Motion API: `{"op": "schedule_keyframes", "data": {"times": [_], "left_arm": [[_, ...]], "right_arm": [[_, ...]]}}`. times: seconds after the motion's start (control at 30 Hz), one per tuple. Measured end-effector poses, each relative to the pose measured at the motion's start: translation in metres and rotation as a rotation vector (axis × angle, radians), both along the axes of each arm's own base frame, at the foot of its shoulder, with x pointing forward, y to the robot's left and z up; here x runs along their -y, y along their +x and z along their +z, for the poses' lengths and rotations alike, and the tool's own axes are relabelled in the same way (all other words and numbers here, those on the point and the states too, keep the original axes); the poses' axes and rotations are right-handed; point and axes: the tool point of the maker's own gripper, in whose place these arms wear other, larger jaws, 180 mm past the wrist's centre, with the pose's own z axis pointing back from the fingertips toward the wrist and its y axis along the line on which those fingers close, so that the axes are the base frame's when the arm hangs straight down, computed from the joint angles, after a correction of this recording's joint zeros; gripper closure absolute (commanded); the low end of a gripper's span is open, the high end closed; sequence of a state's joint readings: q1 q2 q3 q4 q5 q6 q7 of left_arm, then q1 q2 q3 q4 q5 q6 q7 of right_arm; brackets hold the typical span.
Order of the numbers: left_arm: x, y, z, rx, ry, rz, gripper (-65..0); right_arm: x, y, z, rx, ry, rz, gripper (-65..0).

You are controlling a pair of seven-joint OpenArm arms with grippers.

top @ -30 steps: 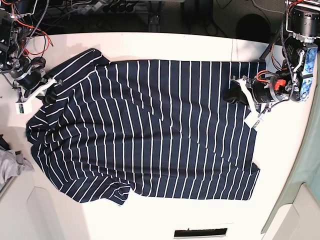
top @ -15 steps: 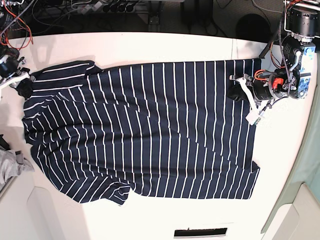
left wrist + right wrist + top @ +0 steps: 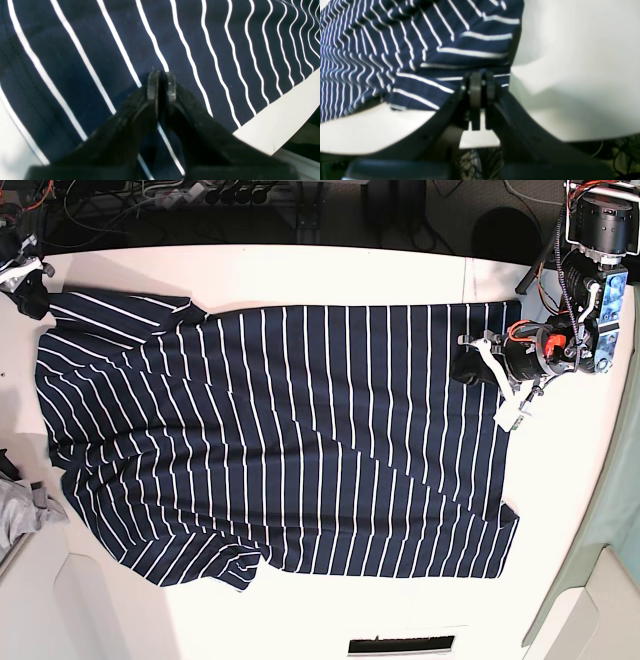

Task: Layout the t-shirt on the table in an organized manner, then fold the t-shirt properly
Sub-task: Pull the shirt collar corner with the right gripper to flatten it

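Now, your left pincer and right pincer both pinched tight on t-shirt edges ahead of them, over the worktop.

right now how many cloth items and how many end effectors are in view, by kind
striped t-shirt: 1
small grey cloth: 1
end effectors, left end effector and right end effector: 2
total: 4
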State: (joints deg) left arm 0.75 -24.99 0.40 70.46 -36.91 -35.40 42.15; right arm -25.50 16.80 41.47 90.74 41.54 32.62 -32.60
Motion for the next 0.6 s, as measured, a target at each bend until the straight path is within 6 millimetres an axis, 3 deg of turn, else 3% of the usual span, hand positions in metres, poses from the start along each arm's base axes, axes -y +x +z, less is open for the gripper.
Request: {"op": "schedule_keyframes", "data": {"times": [0.17, 0.2, 0.27, 0.3, 0.47, 0.6], "left_arm": [[0.001, 0.000, 0.000, 0.000, -0.004, 0.000, -7.2], [0.002, 0.000, 0.000, 0.000, -0.005, 0.000, -7.2], [0.003, 0.000, -0.001, 0.000, -0.007, 0.001, -7.2], [0.006, 0.000, -0.001, 0.000, -0.013, 0.001, -7.2], [0.011, 0.001, -0.001, 0.002, -0.024, 0.001, -7.2], [0.010, 0.001, -0.002, 0.001, -0.017, -0.002, -7.2]], "right_arm": [[-0.009, -0.021, -0.008, -0.037, 0.017, -0.005, 0.0], [-0.011, -0.024, -0.010, -0.045, 0.023, -0.007, -7.2], [-0.015, -0.029, -0.016, -0.077, 0.036, -0.005, -28.4], [-0.018, -0.034, -0.020, -0.113, 0.042, 0.007, -33.8], [-0.039, -0.044, -0.028, -0.146, 0.137, -0.003, -34.0], [-0.038, -0.031, -0.013, -0.045, 0.158, -0.035, -34.0]]}}
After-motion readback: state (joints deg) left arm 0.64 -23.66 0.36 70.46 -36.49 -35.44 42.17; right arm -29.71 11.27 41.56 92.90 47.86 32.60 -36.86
